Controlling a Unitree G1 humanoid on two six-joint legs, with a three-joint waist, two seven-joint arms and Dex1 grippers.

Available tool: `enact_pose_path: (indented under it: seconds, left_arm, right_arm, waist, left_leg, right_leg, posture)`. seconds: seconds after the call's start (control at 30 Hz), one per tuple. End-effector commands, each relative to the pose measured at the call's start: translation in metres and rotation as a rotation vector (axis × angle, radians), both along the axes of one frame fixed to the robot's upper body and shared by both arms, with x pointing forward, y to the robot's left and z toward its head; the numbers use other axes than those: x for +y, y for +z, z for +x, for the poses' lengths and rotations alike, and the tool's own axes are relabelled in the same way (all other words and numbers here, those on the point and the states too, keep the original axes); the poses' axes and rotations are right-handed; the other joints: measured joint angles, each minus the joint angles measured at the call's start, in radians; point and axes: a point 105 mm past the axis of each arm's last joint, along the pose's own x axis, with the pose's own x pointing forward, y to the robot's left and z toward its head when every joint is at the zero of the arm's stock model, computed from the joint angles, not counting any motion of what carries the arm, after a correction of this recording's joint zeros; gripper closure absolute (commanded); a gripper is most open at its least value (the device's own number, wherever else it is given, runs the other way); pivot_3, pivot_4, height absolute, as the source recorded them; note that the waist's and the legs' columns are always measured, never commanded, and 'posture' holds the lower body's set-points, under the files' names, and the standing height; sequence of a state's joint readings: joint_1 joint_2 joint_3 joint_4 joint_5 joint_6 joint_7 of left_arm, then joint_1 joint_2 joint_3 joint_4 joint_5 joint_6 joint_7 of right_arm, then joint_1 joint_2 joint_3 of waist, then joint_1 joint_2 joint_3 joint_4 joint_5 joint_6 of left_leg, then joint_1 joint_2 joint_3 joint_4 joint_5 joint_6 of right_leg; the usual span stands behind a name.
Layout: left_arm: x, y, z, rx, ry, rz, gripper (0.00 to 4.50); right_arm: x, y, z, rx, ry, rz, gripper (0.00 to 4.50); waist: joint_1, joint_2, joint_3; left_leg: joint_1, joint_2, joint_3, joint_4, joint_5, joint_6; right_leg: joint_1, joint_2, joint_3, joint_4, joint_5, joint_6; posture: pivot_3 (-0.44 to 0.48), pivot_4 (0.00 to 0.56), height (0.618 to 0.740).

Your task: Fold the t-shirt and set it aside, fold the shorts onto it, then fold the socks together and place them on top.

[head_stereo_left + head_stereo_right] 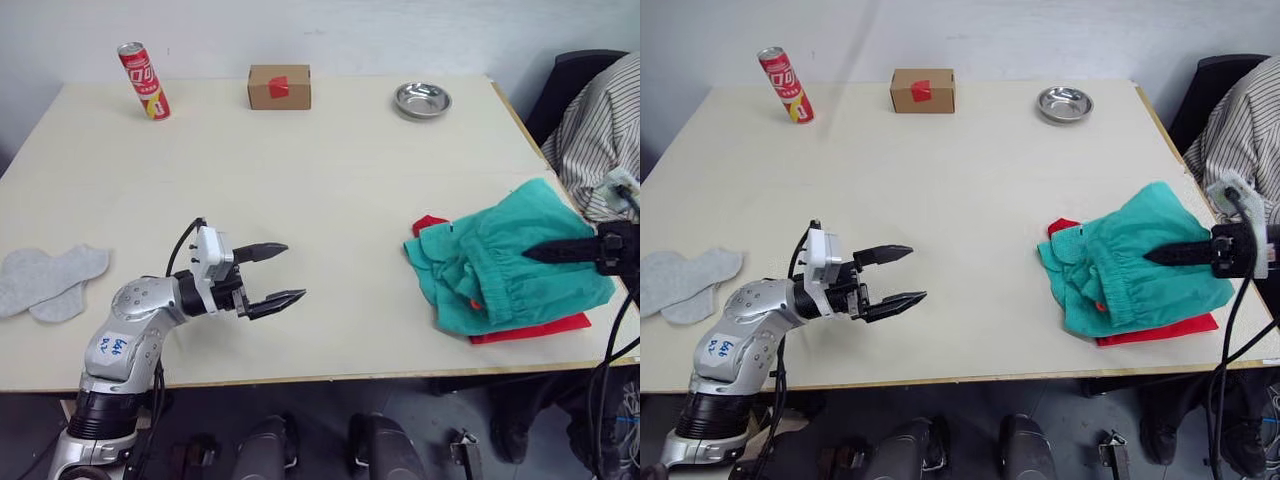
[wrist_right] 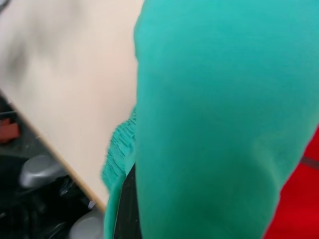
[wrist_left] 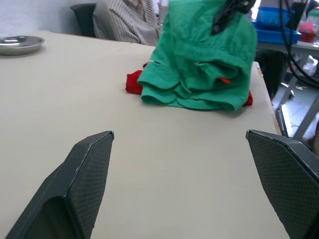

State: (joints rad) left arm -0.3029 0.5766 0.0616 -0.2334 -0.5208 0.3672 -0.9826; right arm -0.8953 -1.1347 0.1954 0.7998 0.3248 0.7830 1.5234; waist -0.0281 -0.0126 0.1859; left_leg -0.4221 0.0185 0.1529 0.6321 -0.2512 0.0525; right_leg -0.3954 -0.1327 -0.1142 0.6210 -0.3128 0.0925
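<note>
Beige table [image 1: 330, 200] is carrying the shorts [image 1: 505, 260], lying limp over the t-shirt [image 1: 535, 328]. Well left of them, the socks [image 1: 45, 280] are lying soft and light, best pinched together. Left gripper [image 1: 272, 274] is hovering spread and empty; right gripper [image 1: 545, 252] is showing pinched on the shorts.

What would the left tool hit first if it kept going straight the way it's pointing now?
Probably the shorts. The left tool is open over bare table, aimed across at the teal pile lying on the t-shirt. Nothing stands between them, though its exact height is hard to judge.
</note>
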Motion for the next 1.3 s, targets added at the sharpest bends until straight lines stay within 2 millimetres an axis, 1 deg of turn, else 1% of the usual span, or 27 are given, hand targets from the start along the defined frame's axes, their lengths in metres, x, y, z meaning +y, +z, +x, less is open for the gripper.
enact_pose_path:
  seconds: [0.03, 0.07, 0.13, 0.17, 0.2, 0.3, 0.4, 0.43, 0.5, 0.53, 0.57, 0.6, 0.63, 0.67, 0.7, 0.77, 0.83, 0.93, 0.97, 1.0, 1.03, 1.07, 1.1, 1.13, 1.17, 1.2, 1.3]
  left_arm:
    - [0.002, 0.013, -0.007, -0.061, -0.032, 0.03, 0.01]
    - [0.003, 0.013, -0.007, -0.067, -0.031, 0.038, 0.01]
    - [0.006, 0.016, -0.008, -0.077, -0.032, 0.058, 0.0]
    - [0.008, 0.016, -0.009, -0.077, -0.035, 0.065, 0.0]
    - [0.009, 0.017, -0.01, -0.075, -0.037, 0.068, 0.0]
    - [0.011, 0.019, -0.01, -0.058, -0.03, 0.05, 0.0]
    - [0.01, 0.016, -0.012, -0.034, -0.036, 0.039, 0.0]
    - [0.009, 0.015, -0.013, -0.023, -0.037, 0.034, 0.0]
    - [0.009, 0.013, -0.013, -0.006, -0.037, 0.028, 0.0]
    - [0.01, 0.012, -0.013, 0.003, -0.032, 0.029, 0.0]
    - [0.014, 0.01, -0.009, 0.012, -0.012, 0.029, 0.0]
    - [0.017, 0.009, -0.006, 0.017, 0.003, 0.029, 0.0]
    - [0.019, 0.009, -0.003, 0.023, 0.017, 0.022, 0.0]
    - [0.021, 0.01, -0.001, 0.027, 0.025, 0.017, 0.0]
    - [0.024, 0.008, 0.002, 0.032, 0.03, 0.021, 0.0]
    - [0.027, 0.005, 0.009, 0.047, 0.045, 0.023, 0.0]
    - [0.027, 0.005, 0.012, 0.053, 0.051, 0.007, 0.0]
    - [0.027, 0.005, 0.012, 0.057, 0.053, -0.002, 0.0]
    - [0.027, 0.004, 0.011, 0.059, 0.055, 0.001, 0.0]
    - [0.027, 0.003, 0.011, 0.06, 0.059, 0.003, 0.0]
    - [0.029, 0.003, 0.011, 0.061, 0.066, 0.005, 0.0]
    - [0.031, 0.003, 0.01, 0.06, 0.077, 0.01, 0.0]
    - [0.035, 0.003, 0.01, 0.058, 0.091, 0.014, 0.0]
    - [0.04, 0.004, 0.009, 0.057, 0.108, 0.017, 0.0]
    - [0.046, 0.003, 0.008, 0.055, 0.129, 0.022, 0.0]
    - [0.054, 0.003, 0.006, 0.051, 0.159, 0.027, 0.0]
    - [0.077, -0.002, 0.0, 0.059, 0.252, 0.037, 0.0]
  right_arm:
    - [-0.015, -0.003, 0.017, -0.076, -0.097, -0.046, 4.5]
    - [-0.017, -0.003, 0.023, -0.104, -0.142, -0.028, 4.5]
    - [-0.029, -0.012, 0.022, -0.105, -0.2, -0.052, 3.86]
    - [-0.036, -0.015, 0.019, -0.111, -0.207, -0.081, 3.67]
    - [-0.043, -0.015, 0.017, -0.142, -0.213, -0.117, 3.35]
    - [-0.058, -0.004, 0.013, -0.227, -0.25, -0.15, 2.28]
    - [-0.076, 0.01, -0.001, -0.295, -0.266, -0.207, 1.24]
    - [-0.082, 0.016, -0.006, -0.343, -0.26, -0.254, 0.83]
    - [-0.089, 0.025, -0.014, -0.4, -0.245, -0.31, 0.11]
    - [-0.096, 0.029, -0.02, -0.427, -0.245, -0.384, 0.03]
    - [-0.101, 0.038, -0.023, -0.504, -0.242, -0.484, 0.03]
    - [-0.104, 0.045, -0.025, -0.565, -0.238, -0.555, 0.03]
    - [-0.101, 0.051, -0.026, -0.621, -0.225, -0.583, 0.03]
    - [-0.097, 0.055, -0.027, -0.655, -0.214, -0.589, 0.03]
    - [-0.082, 0.056, -0.027, -0.676, -0.177, -0.557, 0.03]
    - [-0.033, 0.055, -0.026, -0.733, -0.087, -0.448, 0.03]
    - [0.003, 0.047, -0.029, -0.741, -0.037, -0.365, 0.03]
    - [0.043, 0.033, -0.032, -0.722, 0.013, -0.257, 0.03]
    - [0.054, 0.03, -0.032, -0.719, 0.018, -0.217, 0.03]
    - [0.065, 0.027, -0.032, -0.716, 0.031, -0.182, 0.03]
    - [0.073, 0.025, -0.033, -0.716, 0.036, -0.144, 0.03]
    - [0.08, 0.023, -0.031, -0.716, 0.027, -0.106, 0.03]
    - [0.083, 0.02, -0.029, -0.731, 0.016, -0.106, 0.03]
    - [0.085, 0.017, -0.026, -0.757, 0.002, -0.126, 0.03]
    - [0.088, 0.014, -0.025, -0.787, 0.005, -0.139, 0.03]
    - [0.094, 0.009, -0.027, -0.806, 0.037, -0.136, 0.03]
    - [0.106, -0.011, -0.041, -0.811, 0.174, -0.143, 0.03]
  waist:
    - [0.0, 0.002, 0.001]
    - [-0.002, 0.003, 0.002]
    - [0.0, 0.004, 0.003]
    - [0.0, 0.004, 0.003]
    - [0.002, 0.004, 0.003]
    - [0.005, 0.006, 0.004]
    - [0.007, 0.008, 0.005]
    - [0.007, 0.008, 0.005]
    - [0.003, 0.008, 0.005]
    - [0.002, 0.008, 0.005]
    - [0.002, 0.008, 0.005]
    - [0.002, 0.008, 0.005]
    - [0.001, 0.008, 0.005]
    - [-0.001, 0.009, 0.005]
    - [-0.002, 0.009, 0.005]
    - [-0.004, 0.009, 0.005]
    - [-0.002, 0.008, 0.005]
    - [0.007, 0.009, 0.005]
    - [0.005, 0.01, 0.005]
    - [0.0, 0.013, 0.007]
    - [-0.003, 0.013, 0.007]
    - [-0.004, 0.014, 0.008]
    - [0.0, 0.015, 0.008]
    - [0.008, 0.015, 0.009]
    - [0.024, 0.015, 0.009]
    - [0.034, 0.015, 0.009]
    - [0.056, 0.015, 0.009]
  left_leg:
    - [0.0, 0.0, 0.0, 0.0, 0.001, 0.001]
    - [0.0, 0.0, 0.0, 0.0, 0.001, 0.002]
    - [0.0, 0.0, 0.001, 0.001, 0.002, 0.002]
    - [0.0, 0.0, 0.001, 0.0, 0.002, 0.002]
    - [0.0, 0.001, 0.001, 0.001, 0.003, 0.002]
    - [0.0, 0.0, 0.0, 0.001, 0.003, 0.003]
    - [0.0, -0.001, 0.0, 0.002, 0.003, 0.003]
    - [0.0, -0.001, 0.0, 0.002, 0.003, 0.003]
    - [0.0, 0.0, 0.0, 0.002, 0.003, 0.003]
    - [0.001, 0.001, 0.0, 0.002, 0.003, 0.003]
    - [0.001, 0.001, 0.0, 0.002, 0.003, 0.003]
    - [0.001, 0.001, 0.0, 0.002, 0.004, 0.003]
    - [0.001, 0.001, 0.001, 0.002, 0.004, 0.003]
    - [0.002, 0.001, 0.001, 0.003, 0.004, 0.003]
    - [0.002, 0.001, 0.001, 0.003, 0.004, 0.002]
    - [0.004, 0.002, 0.002, 0.003, 0.004, 0.002]
    - [0.006, 0.004, 0.002, 0.002, 0.004, 0.001]
    - [0.006, 0.005, 0.001, 0.002, 0.003, 0.0]
    - [0.004, 0.001, -0.005, 0.0, 0.003, 0.001]
    - [0.003, -0.005, -0.015, -0.004, 0.007, 0.004]
    - [0.001, -0.011, -0.031, -0.005, 0.01, 0.006]
    - [0.0, -0.021, -0.046, -0.008, 0.016, 0.008]
    - [0.0, -0.031, -0.064, -0.013, 0.023, 0.009]
    - [0.0, -0.036, -0.071, -0.013, 0.024, 0.01]
    - [-0.001, -0.036, -0.071, -0.011, 0.025, 0.01]
    - [-0.001, -0.036, -0.07, -0.01, 0.024, 0.009]
    - [-0.002, -0.036, -0.067, -0.009, 0.023, 0.01]
  right_leg:
    - [0.0, 0.0, 0.0, 0.0, 0.0, 0.0]
    - [0.0, 0.0, 0.0, 0.0, 0.0, 0.0]
    - [0.0, 0.0, 0.001, 0.001, 0.0, 0.0]
    - [0.0, 0.001, 0.001, 0.001, 0.0, 0.0]
    - [0.0, 0.001, 0.001, 0.001, 0.0, 0.0]
    - [0.0, 0.0, 0.001, 0.001, 0.0, 0.0]
    - [0.001, -0.001, 0.001, 0.001, 0.0, 0.0]
    - [0.001, 0.0, 0.001, 0.001, 0.0, 0.0]
    - [0.001, 0.001, 0.001, 0.001, 0.0, 0.0]
    - [0.001, 0.001, 0.001, 0.001, 0.0, 0.0]
    - [0.001, 0.001, 0.001, 0.002, 0.0, 0.0]
    - [0.001, 0.001, 0.001, 0.002, 0.0, 0.0]
    - [0.001, 0.001, 0.001, 0.003, 0.0, 0.0]
    - [0.001, 0.001, 0.001, 0.003, 0.0, 0.0]
    - [0.001, 0.001, 0.002, 0.004, 0.0, 0.0]
    - [0.001, 0.002, 0.004, 0.005, 0.0, 0.0]
    - [0.003, 0.003, 0.005, 0.005, 0.0, 0.0]
    - [0.003, 0.004, 0.004, 0.005, 0.0, 0.0]
    - [0.006, 0.001, 0.0, 0.003, 0.0, 0.0]
    - [0.012, -0.003, -0.013, 0.003, -0.001, 0.0]
    - [0.022, -0.009, -0.031, -0.001, 0.0, 0.001]
    - [0.029, -0.015, -0.051, -0.001, -0.003, 0.005]
    - [0.036, -0.018, -0.066, -0.002, -0.005, 0.009]
    - [0.04, -0.02, -0.069, -0.002, -0.007, 0.013]
    - [0.038, -0.02, -0.06, 0.0, -0.008, 0.013]
    - [0.038, -0.019, -0.052, -0.002, -0.008, 0.013]
    - [0.038, -0.019, -0.046, -0.005, -0.008, 0.014]
  posture:
    - [0.0, 0.15, 0.74]
    - [0.0, 0.15, 0.74]
    - [0.0, 0.15, 0.74]
    - [0.0, 0.15, 0.74]
    - [0.0, 0.15, 0.74]
    - [0.0, 0.15, 0.74]
    - [0.0, 0.15, 0.74]
    - [0.0, 0.15, 0.74]
    - [0.0, 0.15, 0.74]
    - [0.0, 0.15, 0.74]
    - [0.0, 0.15, 0.74]
    - [0.0, 0.15, 0.74]
    - [0.0, 0.15, 0.74]
    - [0.0, 0.15, 0.74]
    - [0.0, 0.15, 0.74]
    - [0.0, 0.15, 0.74]
    - [0.0, 0.15, 0.74]
    - [0.0, 0.15, 0.74]
    - [0.0, 0.15, 0.74]
    - [0.0, 0.15, 0.74]
    - [0.0, 0.15, 0.74]
    - [0.0, 0.15, 0.74]
    - [0.0, 0.15, 0.74]
    - [0.0, 0.15, 0.74]
    - [0.0, 0.15, 0.74]
    - [0.0, 0.15, 0.74]
    - [0.0, 0.15, 0.74]
